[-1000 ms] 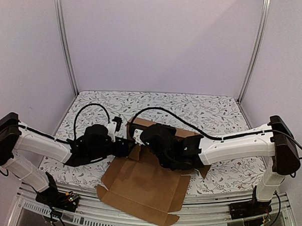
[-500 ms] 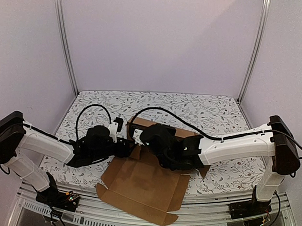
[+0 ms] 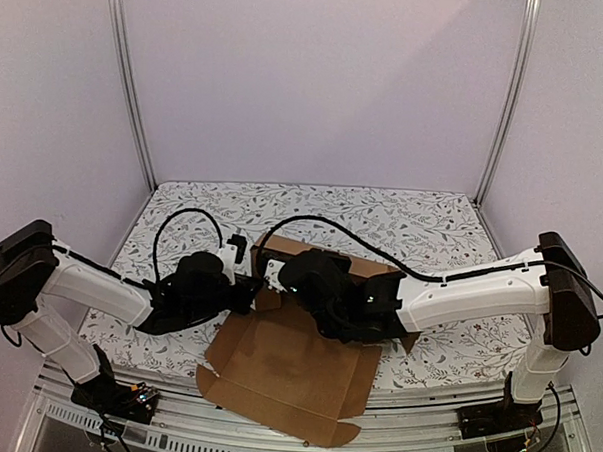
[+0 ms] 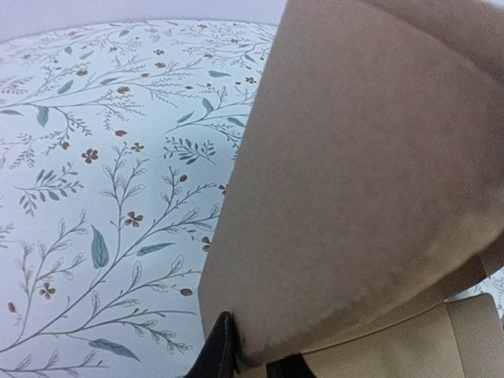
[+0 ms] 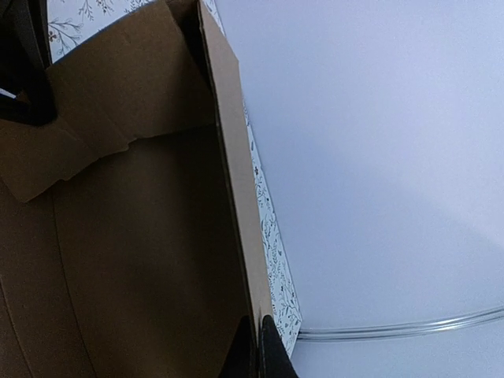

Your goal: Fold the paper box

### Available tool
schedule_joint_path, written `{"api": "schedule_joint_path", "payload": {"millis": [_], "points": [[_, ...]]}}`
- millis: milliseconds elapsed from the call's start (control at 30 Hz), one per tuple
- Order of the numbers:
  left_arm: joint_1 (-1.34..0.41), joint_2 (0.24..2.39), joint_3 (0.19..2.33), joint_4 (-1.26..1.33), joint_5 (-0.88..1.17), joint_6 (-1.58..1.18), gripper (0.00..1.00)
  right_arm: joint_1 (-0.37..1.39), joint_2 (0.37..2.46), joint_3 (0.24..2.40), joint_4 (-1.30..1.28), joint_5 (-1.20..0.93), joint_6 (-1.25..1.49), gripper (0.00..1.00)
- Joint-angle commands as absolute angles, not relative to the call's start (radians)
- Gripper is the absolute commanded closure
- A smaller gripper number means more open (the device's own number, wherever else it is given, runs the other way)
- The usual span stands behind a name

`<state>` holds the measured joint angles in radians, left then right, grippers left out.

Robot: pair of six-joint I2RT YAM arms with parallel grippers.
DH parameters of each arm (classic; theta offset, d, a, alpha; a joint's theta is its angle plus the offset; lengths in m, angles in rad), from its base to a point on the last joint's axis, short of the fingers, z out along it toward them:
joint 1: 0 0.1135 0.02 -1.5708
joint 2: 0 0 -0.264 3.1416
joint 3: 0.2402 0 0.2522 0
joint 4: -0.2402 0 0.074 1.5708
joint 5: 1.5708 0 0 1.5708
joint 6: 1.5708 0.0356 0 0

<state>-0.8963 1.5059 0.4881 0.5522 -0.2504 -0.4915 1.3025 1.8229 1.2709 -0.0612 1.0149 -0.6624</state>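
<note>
The paper box (image 3: 285, 370) is a brown cardboard sheet, partly folded, with its front panel hanging over the table's near edge. My left gripper (image 3: 256, 292) reaches in from the left. In the left wrist view it (image 4: 252, 358) is shut on the lower corner of a raised side flap (image 4: 362, 157), one fingertip (image 4: 216, 350) on each face. My right gripper (image 3: 282, 275) comes in from the right at the box's back. The right wrist view shows it (image 5: 258, 346) shut on the thin top edge of an upright wall (image 5: 228, 157).
The table wears a floral cloth (image 3: 402, 225). Black cables (image 3: 182, 216) arc above it behind both arms. Lilac walls and metal posts (image 3: 127, 88) enclose the back and sides. The table's near edge (image 3: 272, 440) is a metal rail.
My left gripper has closed onto the side flap and pushed slightly rightward. The box's near panel shifted a little. My right gripper kept its grip and place.
</note>
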Motion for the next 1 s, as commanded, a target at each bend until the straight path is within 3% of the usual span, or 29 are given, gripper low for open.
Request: {"api": "schedule_joint_path", "payload": {"millis": [0, 233, 567, 667, 800, 833, 900, 967], "points": [[-0.900, 1.509, 0.525, 0.564, -0.264, -0.491, 0.90, 1.333, 1.857, 1.299, -0.051, 0.941, -0.632, 1.00], [-0.900, 1.501, 0.538, 0.554, -0.258, -0.486, 0.53, 1.333, 1.861, 1.302, -0.052, 0.940, -0.635, 1.00], [-0.900, 1.560, 0.567, 0.578, -0.252, -0.481, 0.32, 1.334, 1.856, 1.302, -0.056, 0.934, -0.624, 1.00], [-0.901, 1.575, 0.569, 0.583, -0.255, -0.479, 0.34, 1.336, 1.855, 1.301, -0.060, 0.934, -0.616, 1.00], [-0.900, 1.591, 0.564, 0.604, -0.247, -0.470, 0.80, 1.337, 1.854, 1.297, -0.061, 0.933, -0.608, 1.00], [-0.900, 1.592, 0.566, 0.601, -0.246, -0.470, 0.86, 1.337, 1.854, 1.296, -0.063, 0.933, -0.608, 1.00], [-0.901, 1.590, 0.566, 0.598, -0.244, -0.473, 0.86, 1.338, 1.855, 1.295, -0.062, 0.933, -0.605, 1.00], [-0.900, 1.583, 0.565, 0.592, -0.248, -0.477, 0.75, 1.339, 1.857, 1.295, -0.062, 0.933, -0.603, 1.00]]}}
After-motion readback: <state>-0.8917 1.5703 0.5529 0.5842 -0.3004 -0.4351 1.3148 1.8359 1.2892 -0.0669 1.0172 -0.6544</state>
